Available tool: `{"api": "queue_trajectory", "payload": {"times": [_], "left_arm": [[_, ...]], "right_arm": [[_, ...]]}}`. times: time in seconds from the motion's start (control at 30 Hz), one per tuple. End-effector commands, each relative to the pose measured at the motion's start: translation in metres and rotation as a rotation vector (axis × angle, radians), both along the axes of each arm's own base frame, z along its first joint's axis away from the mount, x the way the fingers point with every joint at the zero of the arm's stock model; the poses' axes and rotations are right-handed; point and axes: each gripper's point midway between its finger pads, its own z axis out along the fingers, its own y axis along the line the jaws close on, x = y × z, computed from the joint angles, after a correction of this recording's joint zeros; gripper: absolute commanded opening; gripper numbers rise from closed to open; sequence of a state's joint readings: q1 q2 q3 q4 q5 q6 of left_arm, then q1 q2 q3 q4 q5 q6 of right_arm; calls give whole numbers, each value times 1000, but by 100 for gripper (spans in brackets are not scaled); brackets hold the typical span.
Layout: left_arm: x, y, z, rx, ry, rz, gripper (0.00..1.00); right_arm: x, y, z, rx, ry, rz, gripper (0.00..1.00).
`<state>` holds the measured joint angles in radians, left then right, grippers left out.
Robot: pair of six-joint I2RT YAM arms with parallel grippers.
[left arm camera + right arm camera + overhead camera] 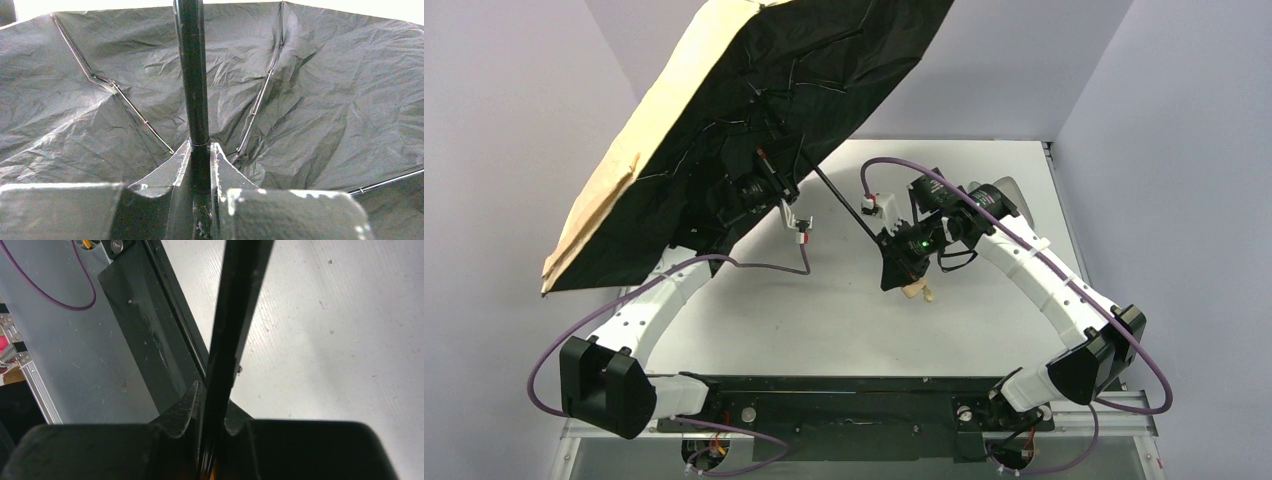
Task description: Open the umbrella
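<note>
Tan fabric outside and black lining inside, the umbrella [724, 130] is spread wide, its canopy tilted at the upper end of the shaft [839, 195]. The left gripper [201, 145] is clenched on the shaft just under the canopy (probably to brace it). The right gripper [215, 405] grasps the shaft just above the handle knob [917, 291], steadying that end.

White shells cover the left arm [649, 305] and right arm [1044, 275], with black joints and bases. A purple cable [902, 161] loops along each, pinned by white clips [872, 205]. Just behind the right gripper [892, 275] glows a green light [911, 243]. The left gripper's [200, 150] fingers [165, 175] are black, scuffed wedges
</note>
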<state>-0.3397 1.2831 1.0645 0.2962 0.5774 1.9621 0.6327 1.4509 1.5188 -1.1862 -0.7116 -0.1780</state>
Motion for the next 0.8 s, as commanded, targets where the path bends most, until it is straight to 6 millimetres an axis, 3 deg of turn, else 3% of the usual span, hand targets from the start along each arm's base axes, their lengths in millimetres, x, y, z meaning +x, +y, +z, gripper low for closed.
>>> {"api": "queue_trajectory", "payload": {"times": [0.0, 0.17, 0.33, 0.37, 0.4, 0.43, 0.77], "left_arm": [[26, 24, 14, 2, -86, 184, 9], [44, 36, 8, -3, -53, 268, 10], [75, 80, 20, -116, -101, 496, 11], [77, 87, 31, -148, -135, 527, 12], [84, 97, 27, -166, -127, 582, 13], [85, 104, 35, -194, -151, 612, 14], [102, 170, 42, -270, -162, 795, 17]], "right_arm": [[-28, 1, 18, 45, -74, 217, 0], [-30, -4, 17, 35, -82, 215, 0], [-38, -20, 3, -8, -82, 214, 0], [-40, -24, -1, -22, -86, 219, 0], [-41, -26, -4, -29, -83, 220, 0], [-42, -29, -7, -40, -83, 223, 0], [-50, -43, -21, -98, -83, 247, 0]]}}
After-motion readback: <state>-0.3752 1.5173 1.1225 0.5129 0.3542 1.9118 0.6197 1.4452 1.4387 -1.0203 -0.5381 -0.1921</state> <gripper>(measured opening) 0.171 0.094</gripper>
